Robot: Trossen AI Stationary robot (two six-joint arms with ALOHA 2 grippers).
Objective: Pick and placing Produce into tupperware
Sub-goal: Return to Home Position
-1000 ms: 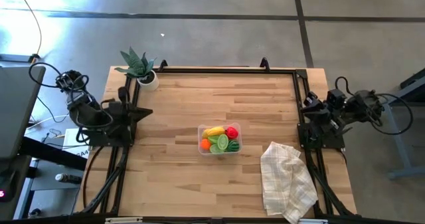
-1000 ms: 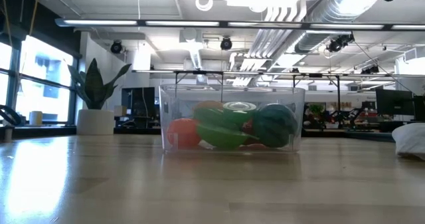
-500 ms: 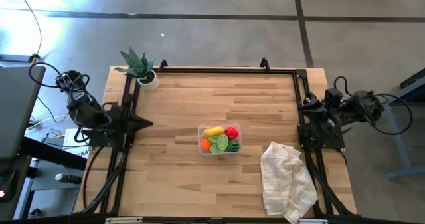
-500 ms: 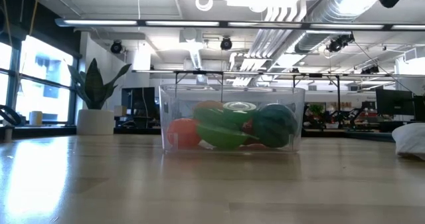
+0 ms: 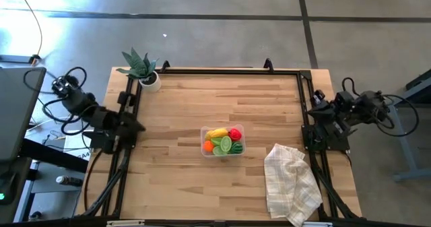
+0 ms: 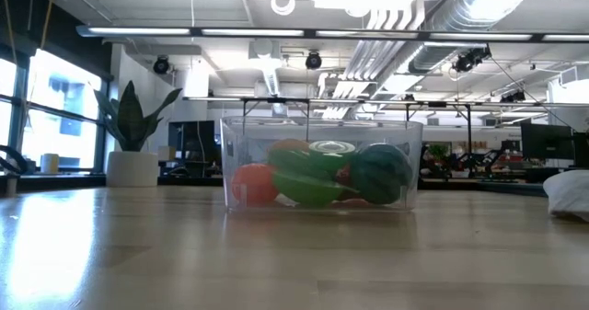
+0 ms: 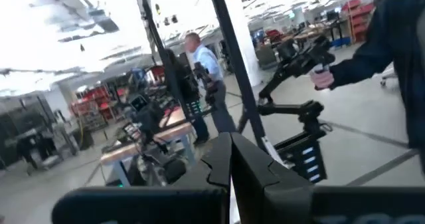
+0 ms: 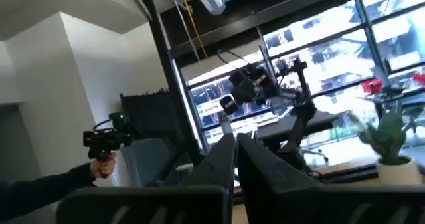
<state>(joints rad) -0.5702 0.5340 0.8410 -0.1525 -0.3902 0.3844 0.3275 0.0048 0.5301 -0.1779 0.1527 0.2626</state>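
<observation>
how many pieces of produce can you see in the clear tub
At least 6, all inside the tupperware: banana back left, red piece back right, orange front left, green pieces centre, watermelon front right. Others may hide beneath.

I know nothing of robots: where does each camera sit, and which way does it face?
High view: above, facing straight down on the table, left arm and right arm at its sides.
Low view: table height, facing level at the tupperware; a bit of the right gripper shows at the top right edge.
Left wrist view: on the left arm, facing the room past shut left fingers.
Right wrist view: on the right arm, facing windows past shut right fingers.
Shared: high and low both show the tupperware.
</observation>
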